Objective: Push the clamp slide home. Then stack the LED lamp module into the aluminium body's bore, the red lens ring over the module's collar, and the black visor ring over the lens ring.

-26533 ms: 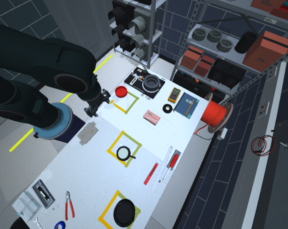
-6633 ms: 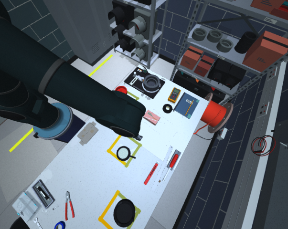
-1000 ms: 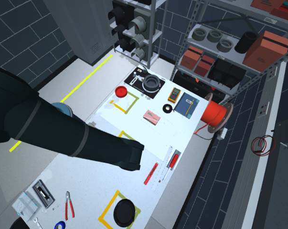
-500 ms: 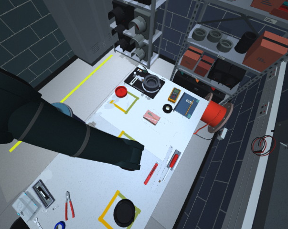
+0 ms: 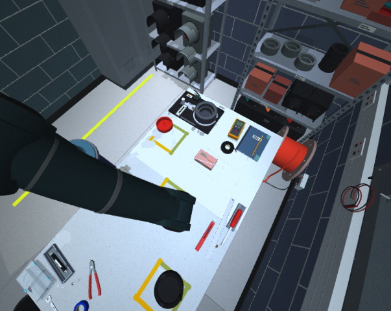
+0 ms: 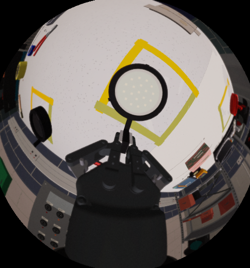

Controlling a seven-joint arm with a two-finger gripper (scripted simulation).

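The LED lamp module (image 6: 138, 92), a white disc with a black rim and a thin black handle, lies in the middle taped square, and my gripper (image 6: 125, 147) is closed on that handle at the module's near edge. In the side camera my arm hides the module and the fingers. The aluminium body (image 5: 205, 112) sits on a black fixture plate at the far end of the bench. The red lens ring (image 5: 164, 124) lies beside a taped square near it. The black visor ring (image 5: 169, 288) lies in the taped square at the near end.
A clear plastic box (image 5: 34, 279) sits at the near left corner with pliers (image 5: 94, 279) beside it. A red screwdriver (image 5: 234, 221), a red cutter (image 5: 205, 236), a pink pad (image 5: 206, 158), a tape roll (image 5: 227, 147), a multimeter (image 5: 236, 129), a notebook (image 5: 254, 142) and a red cable spool (image 5: 293, 153) line the right side.
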